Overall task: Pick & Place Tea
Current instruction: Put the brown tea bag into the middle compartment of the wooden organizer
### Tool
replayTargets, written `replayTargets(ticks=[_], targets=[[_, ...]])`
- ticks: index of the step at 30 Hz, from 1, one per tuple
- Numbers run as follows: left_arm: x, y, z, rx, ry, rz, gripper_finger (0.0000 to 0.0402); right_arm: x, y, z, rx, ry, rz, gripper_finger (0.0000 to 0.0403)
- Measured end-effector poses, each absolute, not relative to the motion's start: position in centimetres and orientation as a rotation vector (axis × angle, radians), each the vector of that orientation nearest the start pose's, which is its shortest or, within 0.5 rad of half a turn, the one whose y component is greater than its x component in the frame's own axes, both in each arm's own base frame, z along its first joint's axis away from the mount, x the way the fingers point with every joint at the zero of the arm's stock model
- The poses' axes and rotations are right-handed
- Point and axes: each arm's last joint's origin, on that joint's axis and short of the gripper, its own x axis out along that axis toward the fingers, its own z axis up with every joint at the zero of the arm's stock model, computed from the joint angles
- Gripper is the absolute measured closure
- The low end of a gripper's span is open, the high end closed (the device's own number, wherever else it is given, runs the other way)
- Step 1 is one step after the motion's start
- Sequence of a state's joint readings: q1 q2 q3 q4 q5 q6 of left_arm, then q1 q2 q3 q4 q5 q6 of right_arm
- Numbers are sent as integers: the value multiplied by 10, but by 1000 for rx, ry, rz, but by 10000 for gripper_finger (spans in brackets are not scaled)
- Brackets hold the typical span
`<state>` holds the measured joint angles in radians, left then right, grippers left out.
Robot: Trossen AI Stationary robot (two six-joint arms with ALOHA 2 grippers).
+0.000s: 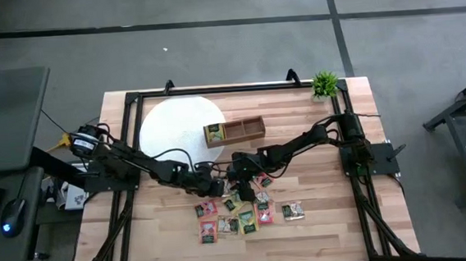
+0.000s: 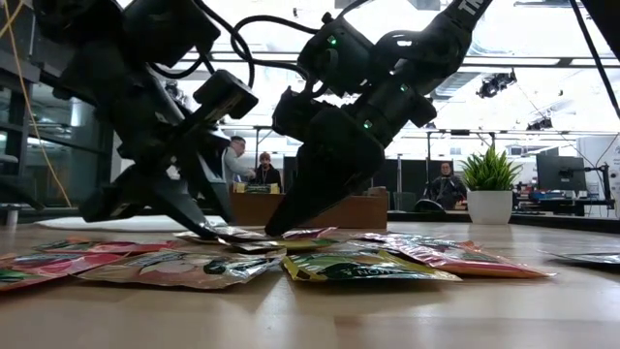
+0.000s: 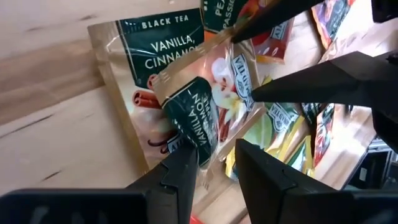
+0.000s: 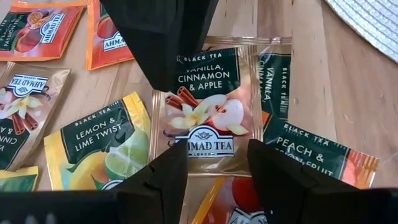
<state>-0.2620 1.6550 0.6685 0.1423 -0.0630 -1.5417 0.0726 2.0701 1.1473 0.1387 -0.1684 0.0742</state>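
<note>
Several flat tea packets [image 1: 239,216] in green, yellow and pink lie scattered on the wooden table, near the middle. One Vanilla, Cinnamon & Apple packet [image 4: 211,118] lies on top of another. My left gripper [image 1: 213,186] is closing on this packet's dark label end. My right gripper [image 1: 241,182] is open. Its fingers stand on either side of the same packet's other end [image 4: 214,155], and I cannot tell whether they touch it. The brown three-compartment tray [image 1: 235,131] stands beyond them, with one packet in its left compartment. My left gripper [image 3: 217,155] has the packet's dark green label end [image 3: 193,124] between its two fingers, which slant down from the table's left. That end lies flat on the packet beneath, and the far end [image 3: 242,74] stays low between the right gripper's fingers.
A white round mat [image 1: 179,126] lies at the far left of the table, next to the tray. A small potted plant [image 1: 324,84] stands at the far right corner. The two grippers are close together over the pile. Bare wood lies to the near left and right.
</note>
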Motion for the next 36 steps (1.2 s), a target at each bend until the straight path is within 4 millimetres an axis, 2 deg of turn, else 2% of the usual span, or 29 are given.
replayTargets(ticks=[3, 8, 15, 24, 28, 36], targets=[[282, -73, 122, -1292, 778, 500, 314, 409, 35, 108, 108, 793, 200, 238], [281, -73, 121, -1260, 786, 501, 391, 409, 35, 108, 121, 794, 196, 238], [281, -72, 121, -1241, 785, 495, 398, 406, 36, 115, 183, 811, 219, 238], [276, -70, 127, -1167, 769, 504, 401, 396, 35, 156, 178, 774, 226, 238], [272, -68, 137, -1138, 747, 518, 401, 391, 35, 173, 177, 755, 227, 238], [258, -64, 172, -1059, 703, 429, 401, 375, 33, 195, 182, 804, 222, 238]])
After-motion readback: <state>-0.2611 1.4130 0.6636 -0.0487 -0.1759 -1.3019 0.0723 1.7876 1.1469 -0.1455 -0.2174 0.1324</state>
